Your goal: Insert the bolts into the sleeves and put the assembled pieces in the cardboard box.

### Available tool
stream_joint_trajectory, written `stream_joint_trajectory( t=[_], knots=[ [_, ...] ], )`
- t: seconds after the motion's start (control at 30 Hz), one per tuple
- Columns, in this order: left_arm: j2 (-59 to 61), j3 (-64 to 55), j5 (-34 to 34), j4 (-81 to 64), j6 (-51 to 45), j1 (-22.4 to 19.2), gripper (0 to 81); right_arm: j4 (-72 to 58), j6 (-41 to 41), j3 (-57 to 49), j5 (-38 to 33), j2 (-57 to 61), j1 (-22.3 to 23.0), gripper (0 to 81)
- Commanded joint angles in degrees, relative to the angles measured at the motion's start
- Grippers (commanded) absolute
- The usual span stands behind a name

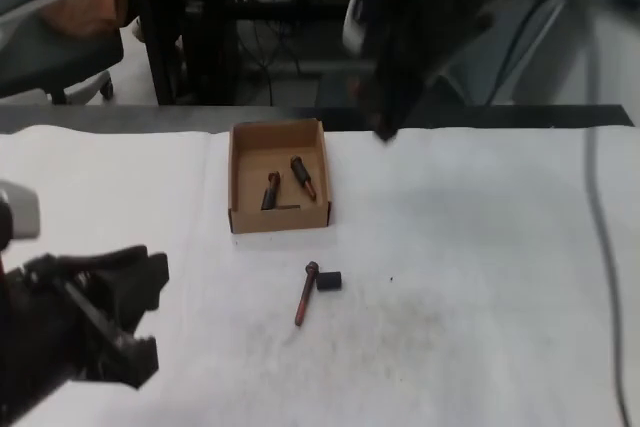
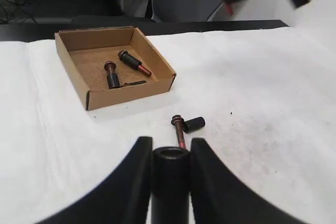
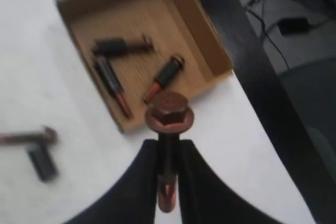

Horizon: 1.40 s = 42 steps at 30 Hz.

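the left pincer (image 2: 170, 149) is clamped on a black sleeve (image 2: 169, 182), whose open end faces that wrist camera between the 2 fingers. the high view places this arm low at the near left of the white-covered bench (image 1: 480, 247). the right pincer (image 3: 168, 148) is closed on a copper-coloured bolt (image 3: 169, 116) by its shank, with the hex head clear of the fingertips. the high view puts that arm at the upper right, to the right of the cardboard box (image 1: 278, 175). the right wrist view makes out 3 assembled pieces (image 3: 165, 77) in the box, while the high view resolves 2 and a dark line. a loose bolt (image 1: 304, 297) and a loose sleeve (image 1: 329, 281) lie just beside each other on the bench, near the box.
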Motion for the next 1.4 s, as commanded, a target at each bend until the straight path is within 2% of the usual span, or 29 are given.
stream_joint_trajectory(
  t=[0.0, 0.1, 0.27, 0.43, 0.57, 0.7, 0.8, 1.03, 1.27, 1.37],
  knots=[
    [-0.4, 3.6, 0.4, -8.0, -3.3, -0.9, 1.8, 0.0, 7.5, 3.8, -9.7, -7.5, 1.7, 0.4],
    [-0.4, 6.7, -0.3, -14.4, -4.6, -3.3, 1.8, -4.0, 12.7, 10.1, -14.3, -14.4, 4.2, 0.4],
    [-0.4, 7.6, -4.6, -16.4, -1.5, -10.5, 1.8, -18.5, 20.5, 25.0, -14.1, -27.0, 11.4, 0.4],
    [-0.4, 7.6, -7.7, -19.8, 3.8, -19.4, 1.8, -45.7, 35.7, 41.1, -5.7, -38.4, 18.6, 0.4],
    [-0.4, 7.6, -11.1, -22.0, 4.9, -25.8, 1.8, -59.5, 36.7, 50.7, 3.4, -43.3, 23.1, 0.4],
    [-0.4, 7.6, -11.8, -25.9, 4.9, -30.0, 1.8, -60.8, 39.0, 54.6, 2.7, -43.2, 25.6, 0.4],
    [-0.4, 7.6, -12.5, -27.5, 4.9, -31.7, 1.8, -60.8, 39.0, 55.5, 3.2, -42.6, 27.6, 0.4],
    [2.2, 7.6, -12.4, -31.2, 4.9, -31.7, 1.8, -61.3, 39.0, 55.5, 3.3, -41.8, 31.7, 0.4],
    [4.8, 7.5, -12.5, -34.1, 4.9, -31.7, 1.8, -61.3, 39.7, 55.5, 3.5, -41.8, 33.0, 0.4],
    [4.7, 7.5, -12.5, -34.1, 7.8, -31.5, 1.8, -61.3, 39.5, 55.5, 3.7, -41.8, 33.0, 0.4]
  ],
)
